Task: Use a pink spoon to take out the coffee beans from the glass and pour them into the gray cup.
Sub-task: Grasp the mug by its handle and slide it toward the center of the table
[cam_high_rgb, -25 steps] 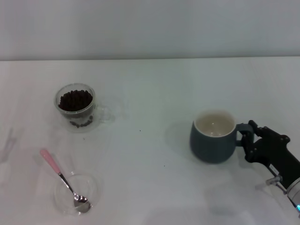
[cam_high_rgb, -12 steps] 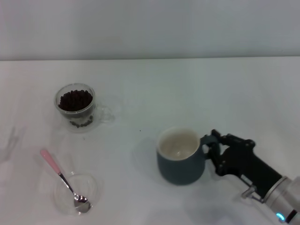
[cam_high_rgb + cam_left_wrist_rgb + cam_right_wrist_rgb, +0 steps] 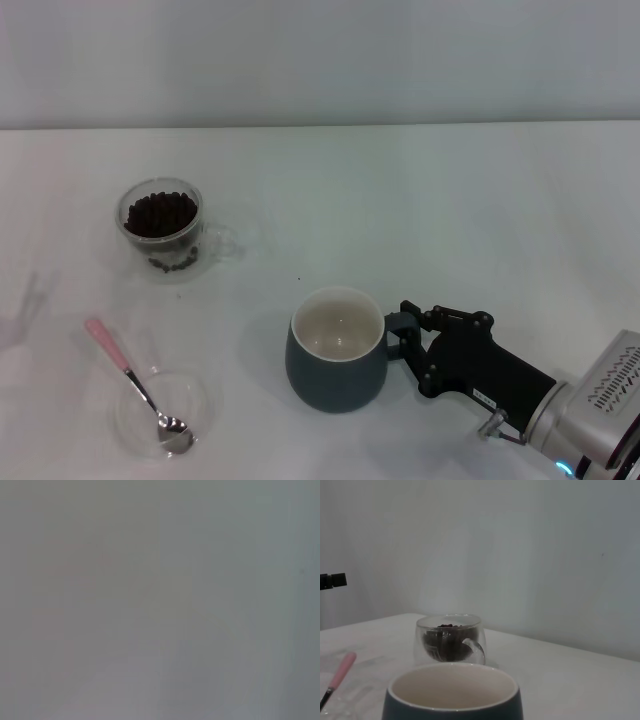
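Your right gripper (image 3: pixel 402 335) is pinching the handle of the gray cup (image 3: pixel 335 350), which stands upright on the white table (image 3: pixel 420 210), near its front edge at centre. The cup's cream inside looks empty. The glass (image 3: pixel 162 228), holding the coffee beans (image 3: pixel 160 214), sits well apart at far left. The pink spoon (image 3: pixel 135 385) rests with its bowl in a shallow clear dish (image 3: pixel 162 412) at front left. Your left gripper is out of the head view.
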Controlling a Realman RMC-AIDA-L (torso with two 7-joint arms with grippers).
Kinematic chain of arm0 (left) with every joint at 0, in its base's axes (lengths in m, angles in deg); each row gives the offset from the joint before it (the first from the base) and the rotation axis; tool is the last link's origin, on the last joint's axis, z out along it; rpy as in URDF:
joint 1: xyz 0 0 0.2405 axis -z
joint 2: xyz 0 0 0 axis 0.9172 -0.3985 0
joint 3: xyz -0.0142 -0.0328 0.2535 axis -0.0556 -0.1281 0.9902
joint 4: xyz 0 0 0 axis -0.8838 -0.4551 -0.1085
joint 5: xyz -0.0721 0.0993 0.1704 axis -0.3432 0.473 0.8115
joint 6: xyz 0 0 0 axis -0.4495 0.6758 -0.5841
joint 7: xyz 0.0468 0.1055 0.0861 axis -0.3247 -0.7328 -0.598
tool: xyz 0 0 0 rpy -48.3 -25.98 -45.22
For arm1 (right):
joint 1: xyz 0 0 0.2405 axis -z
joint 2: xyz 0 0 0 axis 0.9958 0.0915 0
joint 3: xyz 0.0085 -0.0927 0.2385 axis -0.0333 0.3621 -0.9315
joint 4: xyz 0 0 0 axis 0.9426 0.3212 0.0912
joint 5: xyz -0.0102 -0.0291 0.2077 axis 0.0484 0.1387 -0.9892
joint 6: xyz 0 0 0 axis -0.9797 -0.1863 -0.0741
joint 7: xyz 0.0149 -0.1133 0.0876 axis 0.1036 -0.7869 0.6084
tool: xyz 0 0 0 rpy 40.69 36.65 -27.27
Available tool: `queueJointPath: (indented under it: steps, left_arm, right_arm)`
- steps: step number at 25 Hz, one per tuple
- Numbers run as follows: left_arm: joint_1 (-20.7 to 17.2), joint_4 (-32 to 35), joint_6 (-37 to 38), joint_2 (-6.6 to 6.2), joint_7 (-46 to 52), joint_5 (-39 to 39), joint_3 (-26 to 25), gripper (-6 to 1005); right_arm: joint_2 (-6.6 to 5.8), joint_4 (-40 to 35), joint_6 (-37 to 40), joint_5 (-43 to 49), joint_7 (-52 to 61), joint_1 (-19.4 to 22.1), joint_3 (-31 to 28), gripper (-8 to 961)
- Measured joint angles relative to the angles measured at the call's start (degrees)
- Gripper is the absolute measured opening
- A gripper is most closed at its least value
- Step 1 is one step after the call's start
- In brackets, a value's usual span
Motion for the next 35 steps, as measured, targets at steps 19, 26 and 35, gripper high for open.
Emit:
queueJointPath:
  steps: [19,26,35]
  left_arm:
    - [-0.3,0.0,-0.4,0.00,0.0,0.1,0.1,887]
    - [-0.6,-0.1,-0.4,0.03,0.0,0.1,0.0,888]
    - [-0.7,-0.8,-0.6,0.03,0.1,0.0,0.0,889]
  right_arm:
    - [-0.35,-0.7,0.4,1.0,-1.4,1.4,1.1,391]
    - [-0.68,-1.7,3.9,1.0,2.9,3.6,3.5,688]
    - [-1.04,-4.5,7.6,1.0,8.1,6.5,6.5,825]
